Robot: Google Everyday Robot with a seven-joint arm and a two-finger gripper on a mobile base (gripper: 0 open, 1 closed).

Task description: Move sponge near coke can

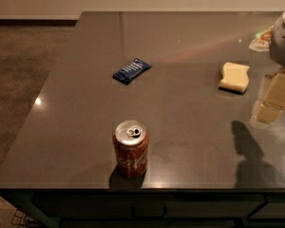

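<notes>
The pale yellow sponge [235, 76] lies flat on the dark table's right side, its wavy edges towards the left and right. The red coke can [131, 148] stands upright near the table's front edge, left of centre, silver top and pull tab showing. My gripper [273, 102] is at the right edge of the view, just right of the sponge and a little nearer the front, apart from it. The sponge and the can are far apart, about a third of the table's width.
A dark blue snack packet [131, 70] lies at the back, left of centre. A pale object with a green patch [261, 39] sits at the far right back. The table's left edge [42, 89] drops to a brown floor. The gripper's shadow [247, 151] falls front right.
</notes>
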